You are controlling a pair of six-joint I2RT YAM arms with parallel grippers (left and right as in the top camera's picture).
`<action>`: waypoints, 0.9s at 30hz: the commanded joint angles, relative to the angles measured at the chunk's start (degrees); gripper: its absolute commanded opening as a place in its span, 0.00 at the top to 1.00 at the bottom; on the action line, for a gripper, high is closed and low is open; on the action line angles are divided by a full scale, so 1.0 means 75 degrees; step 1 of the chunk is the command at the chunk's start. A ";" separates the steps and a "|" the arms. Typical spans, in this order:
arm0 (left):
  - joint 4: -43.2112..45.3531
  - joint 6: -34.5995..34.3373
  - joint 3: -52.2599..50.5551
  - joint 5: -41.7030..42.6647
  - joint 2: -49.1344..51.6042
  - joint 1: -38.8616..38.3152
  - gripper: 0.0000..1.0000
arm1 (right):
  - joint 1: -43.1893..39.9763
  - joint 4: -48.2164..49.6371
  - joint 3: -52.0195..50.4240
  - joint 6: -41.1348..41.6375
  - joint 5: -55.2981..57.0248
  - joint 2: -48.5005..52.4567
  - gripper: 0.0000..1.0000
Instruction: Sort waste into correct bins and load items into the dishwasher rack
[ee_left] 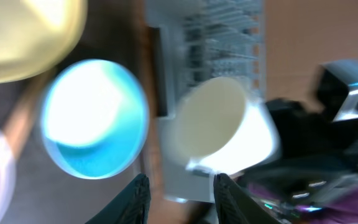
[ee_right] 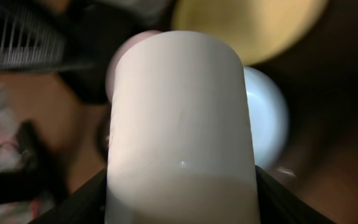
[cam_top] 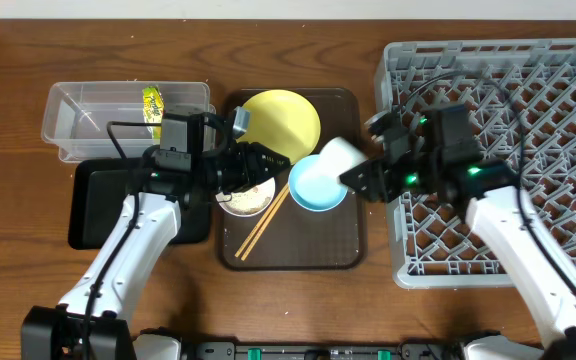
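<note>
Now we load dishes: our right gripper (cam_top: 356, 170) clamps the small white cup (cam_top: 336, 153), tipped sideways above the light blue bowl (cam_top: 313, 190), beside the dishwasher rack (cam_top: 528, 90). Our left gripper (ee_left: 180, 196) stands part open, empty. Next, the cup likely needs swinging over the rack's pegs.
</note>
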 commanded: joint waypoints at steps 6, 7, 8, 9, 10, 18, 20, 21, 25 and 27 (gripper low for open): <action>-0.1816 0.1562 0.0490 -0.2739 -0.0391 0.0291 0.62 | -0.0880 -0.2162 0.2381 0.0501 0.2865 -0.0291 0.78; -0.2008 0.1580 0.0527 -0.3051 -0.0484 0.0294 0.62 | -0.1020 -0.2390 0.2658 0.0595 0.3028 -0.0256 0.82; -0.2177 0.1580 0.0548 -0.3334 -0.0586 0.0297 0.62 | -0.1142 -0.2594 0.2906 0.0635 0.3077 -0.0216 0.83; -0.2331 0.1577 0.0551 -0.3596 -0.0699 0.0294 0.62 | -0.1294 -0.2830 0.3182 0.0638 0.3075 -0.0140 0.83; -0.2451 0.1577 0.0551 -0.3745 -0.0784 0.0297 0.60 | -0.1443 -0.3083 0.3471 0.0638 0.3077 -0.0041 0.82; -0.3066 0.1580 0.0551 -0.4788 -0.1271 0.0294 0.55 | -0.2238 -0.4447 0.5779 0.0565 0.3398 0.1504 0.82; -0.3162 0.1580 0.0551 -0.5182 -0.1326 0.0294 0.51 | -0.2296 -0.4741 0.6545 0.0574 0.3821 0.2081 0.82; -0.3223 0.1580 0.0551 -0.5348 -0.1355 0.0294 0.51 | -0.2314 -0.4911 0.6936 0.0571 0.4036 0.2387 0.82; -0.3357 0.1580 0.0551 -0.5735 -0.1349 0.0294 0.43 | -0.2352 -0.5557 0.8411 0.0574 0.4596 0.3570 0.82; -0.3357 0.1577 0.0551 -0.5907 -0.1349 0.0294 0.40 | -0.2387 -0.5750 0.9133 0.0577 0.4736 0.4240 0.82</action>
